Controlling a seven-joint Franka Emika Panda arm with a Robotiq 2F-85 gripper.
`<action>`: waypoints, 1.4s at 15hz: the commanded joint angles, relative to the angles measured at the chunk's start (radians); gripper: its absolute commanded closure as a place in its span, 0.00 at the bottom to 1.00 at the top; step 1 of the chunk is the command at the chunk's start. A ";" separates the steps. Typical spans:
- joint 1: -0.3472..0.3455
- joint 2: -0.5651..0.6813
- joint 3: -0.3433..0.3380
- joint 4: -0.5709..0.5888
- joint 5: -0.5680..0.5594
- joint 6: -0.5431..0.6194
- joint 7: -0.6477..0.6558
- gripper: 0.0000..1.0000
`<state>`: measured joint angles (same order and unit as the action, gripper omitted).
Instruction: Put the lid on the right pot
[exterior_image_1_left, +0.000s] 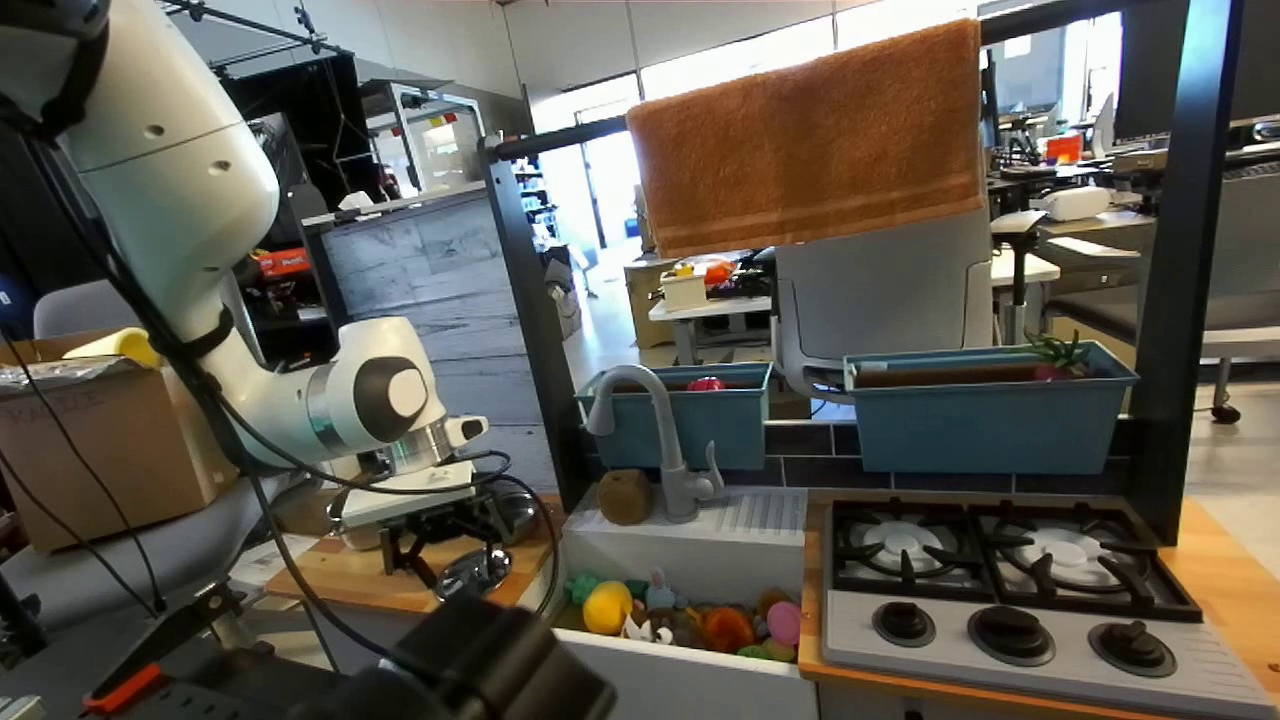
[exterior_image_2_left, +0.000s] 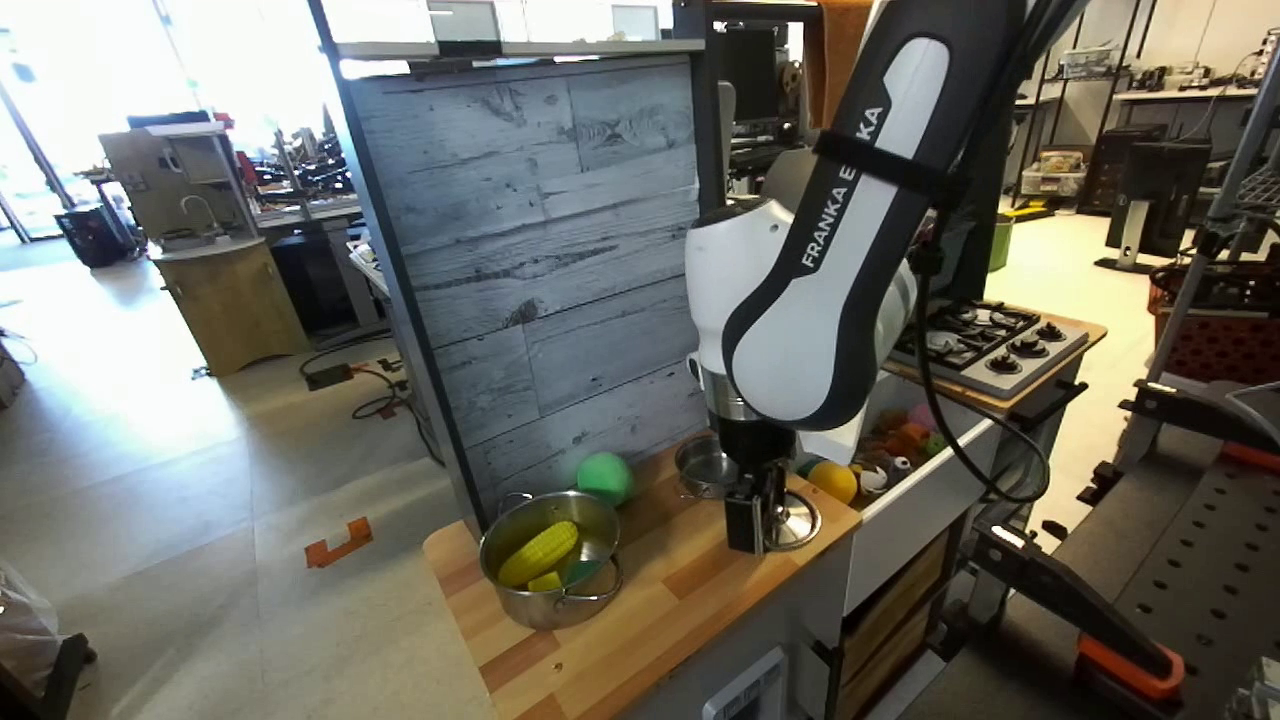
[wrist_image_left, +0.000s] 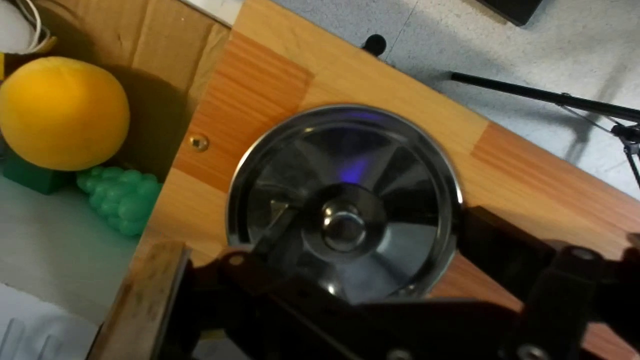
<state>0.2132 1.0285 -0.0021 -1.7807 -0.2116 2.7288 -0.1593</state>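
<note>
A shiny metal lid (wrist_image_left: 345, 205) with a round knob lies on the wooden counter in the wrist view. It also shows in both exterior views (exterior_image_1_left: 475, 573) (exterior_image_2_left: 797, 522). My gripper (wrist_image_left: 377, 220) is open over the lid, its fingers spread wide with the knob between them, not gripped. In both exterior views the gripper (exterior_image_1_left: 445, 555) (exterior_image_2_left: 757, 525) hangs low, beside the lid. A larger metal pot (exterior_image_2_left: 540, 608) holding yellow corn stands near the counter's end. A smaller metal pot (exterior_image_2_left: 708, 465) stands behind the gripper. Fingertip height above the counter is hard to tell.
A green ball (exterior_image_2_left: 605, 477) sits between the pots by the grey wood panel (exterior_image_2_left: 550, 220). A sink full of toys, with a grey faucet (exterior_image_1_left: 665, 440), adjoins the counter. A stove (exterior_image_1_left: 1000, 580) stands beyond it. A yellow ball (wrist_image_left: 65, 112) lies in the sink.
</note>
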 joint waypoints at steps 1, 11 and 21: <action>0.007 0.036 -0.014 0.059 -0.015 -0.015 0.030 0.45; 0.002 -0.007 -0.016 0.031 -0.011 -0.019 0.046 0.68; -0.028 -0.030 0.011 0.014 0.008 -0.009 0.052 0.95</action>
<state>0.2022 0.9968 -0.0125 -1.7652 -0.2096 2.7153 -0.1160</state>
